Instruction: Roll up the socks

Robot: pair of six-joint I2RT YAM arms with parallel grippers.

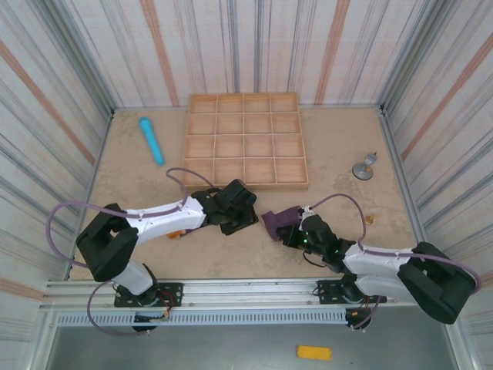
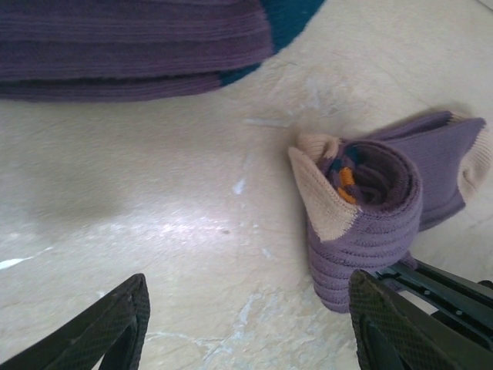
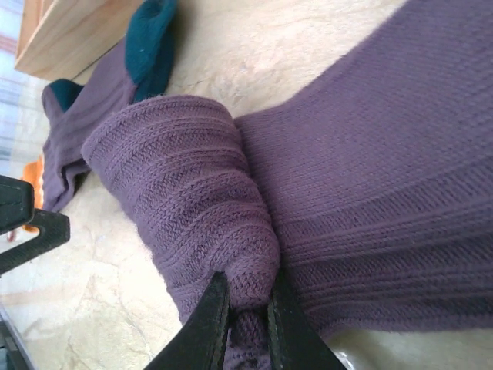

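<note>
One of the socks [image 2: 370, 208] is a purple knit roll with a cream cuff and orange flecks; it lies on the table [image 1: 347, 223] between the arms, where the top view shows it as a dark purple lump [image 1: 279, 218]. My right gripper [image 3: 248, 281] is shut on the roll's edge [image 3: 185, 185], and more purple knit [image 3: 385, 193] spreads flat beside it. The other sock [image 2: 131, 46] lies flat, purple with a teal toe [image 3: 150, 38]. My left gripper [image 2: 246, 308] stands open over bare table just left of the roll, nothing between its fingers [image 2: 115, 324].
A wooden compartment tray [image 1: 246, 185] sits just behind the socks. A light blue cylinder [image 1: 151, 140] lies at the back left, and a small grey metal piece [image 1: 364, 167] stands at the right. Striped walls close in three sides.
</note>
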